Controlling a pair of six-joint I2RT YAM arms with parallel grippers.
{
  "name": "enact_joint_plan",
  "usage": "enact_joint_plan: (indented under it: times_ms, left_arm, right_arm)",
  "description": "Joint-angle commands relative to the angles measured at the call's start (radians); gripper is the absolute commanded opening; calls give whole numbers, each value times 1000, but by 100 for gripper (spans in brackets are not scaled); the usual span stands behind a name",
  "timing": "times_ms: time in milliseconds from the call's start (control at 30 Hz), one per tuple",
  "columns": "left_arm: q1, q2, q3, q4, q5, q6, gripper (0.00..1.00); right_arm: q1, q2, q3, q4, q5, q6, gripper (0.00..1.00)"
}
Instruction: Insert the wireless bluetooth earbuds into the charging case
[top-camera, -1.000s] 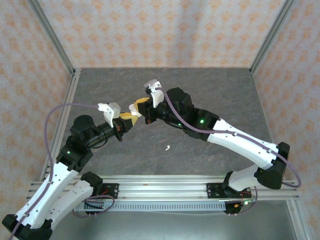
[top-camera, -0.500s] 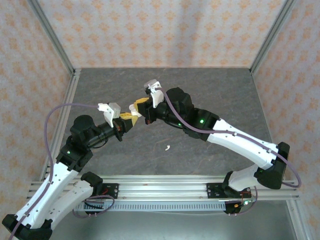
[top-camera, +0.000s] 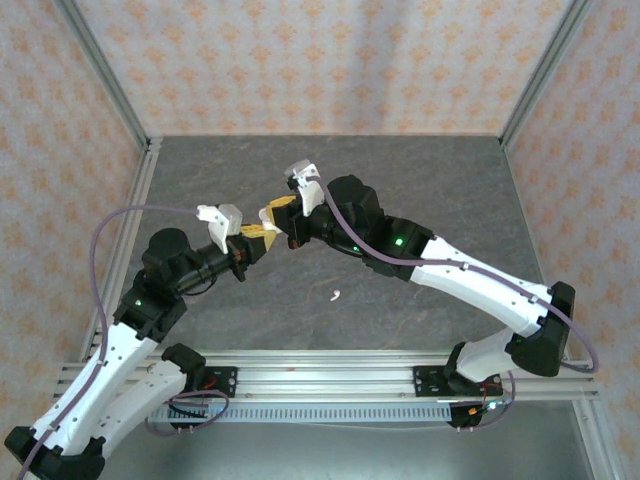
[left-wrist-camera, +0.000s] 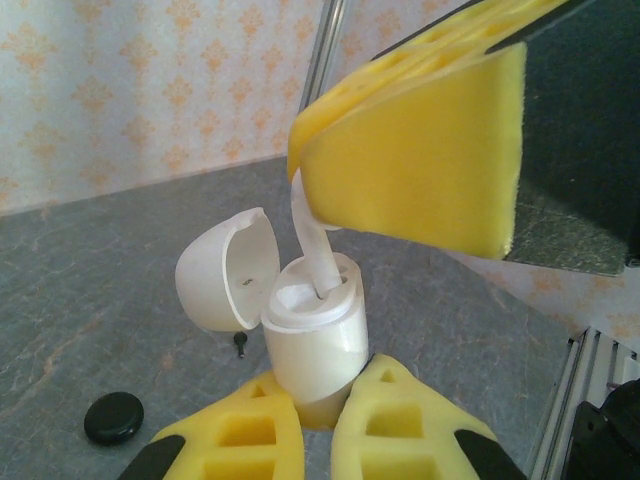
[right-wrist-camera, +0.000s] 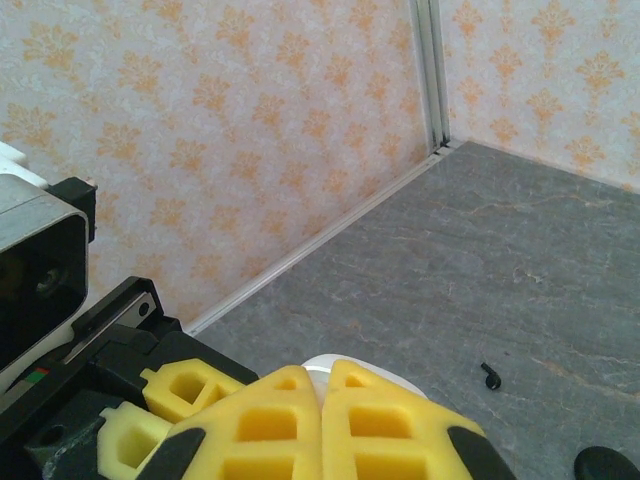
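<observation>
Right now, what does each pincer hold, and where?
Left pincer grips the open white case by its base; right pincer pinches a white earbud by its upper end, tip in the case.

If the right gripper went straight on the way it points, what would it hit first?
Most likely the open white case clamped in the left gripper: the white earbud held by the right gripper has its stem in the case's well.
</observation>
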Motion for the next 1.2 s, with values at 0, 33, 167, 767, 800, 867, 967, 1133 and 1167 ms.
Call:
enact_joint_plan:
  times_ms: [0, 33, 167, 767, 800, 867, 967, 1133, 1167]
  left_arm:
    - [-4, -7, 41, 59, -5, -4, 0]
    - [-3, -6, 42, 60, -7, -4, 0]
    - [-3, -1, 43, 60, -15, -1, 0]
    - [-3, -20, 20, 105, -22, -10, 0]
    - [-4, -22, 19, 109, -24, -13, 0]
    - [-4, -22, 15, 117, -24, -15, 0]
    - [-4, -22, 5, 135, -24, -22, 0]
    - [-4, -25, -2, 148, -24, -28, 0]
    - [-3, -27, -3, 148, -25, -28, 0]
  right_arm:
    - [4, 5, 4, -1, -5, -10, 0]
    - [4, 2, -1, -1, -5, -8, 0]
    - [4, -17, -26, -6, -3, -2, 0]
    - [5, -24, -34, -23, 44, 128, 0]
    - [6, -24, -27, -27, 42, 140, 0]
    - [5, -22, -18, -33, 29, 157, 0]
    - [6, -21, -13, -32, 7, 180, 0]
    - [6, -11, -4, -27, -16, 204, 0]
    - [6, -6, 0, -27, -22, 207, 0]
